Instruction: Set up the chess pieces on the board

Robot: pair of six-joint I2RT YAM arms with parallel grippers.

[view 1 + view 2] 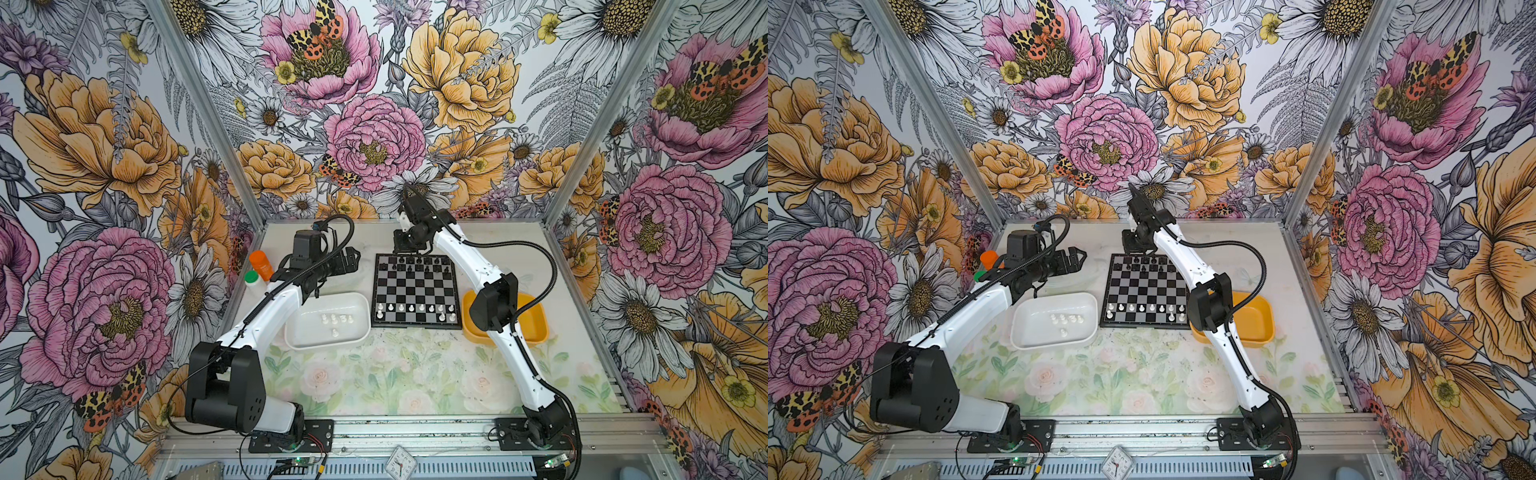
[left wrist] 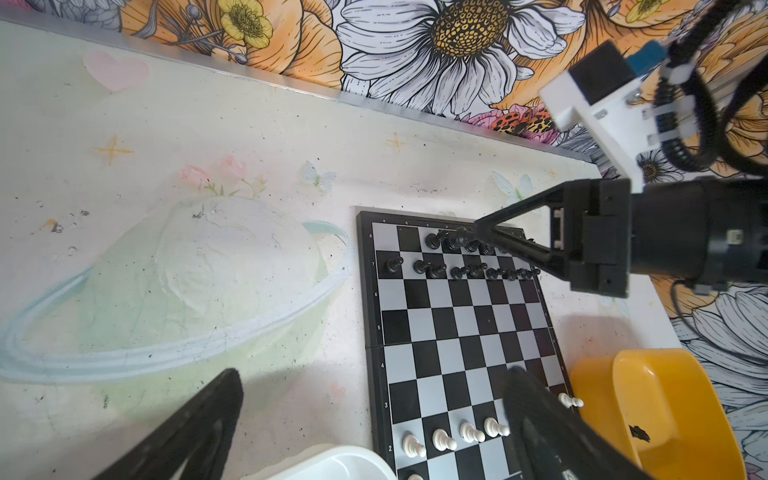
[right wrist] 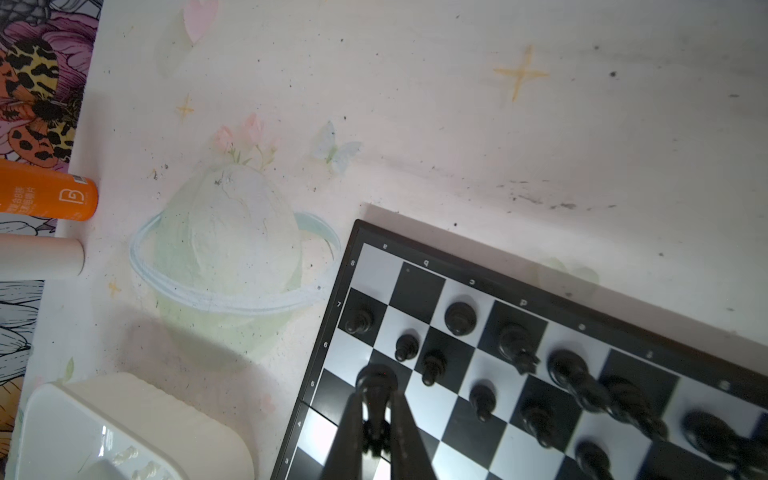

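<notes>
The board (image 1: 415, 291) lies mid-table, with black chess pieces (image 1: 419, 262) on its two far rows and white pawns (image 1: 422, 308) along a near row. My right gripper (image 1: 401, 249) is over the board's far left part, shut on a black piece (image 3: 376, 382). In the left wrist view that black piece (image 2: 455, 239) sits at the tips of the right gripper (image 2: 478, 232) above the far row. I cannot tell whether it touches the board. My left gripper (image 2: 374, 374) hangs open and empty left of the board's far half, its fingers (image 2: 199, 424) wide apart.
A white tray (image 1: 303, 328) left of the board holds several white pieces (image 1: 334, 319). A yellow tray (image 1: 536, 320) sits to the board's right, partly behind the right arm. An orange bottle (image 1: 261, 264) and a green-capped bottle (image 1: 251, 277) stand by the left wall.
</notes>
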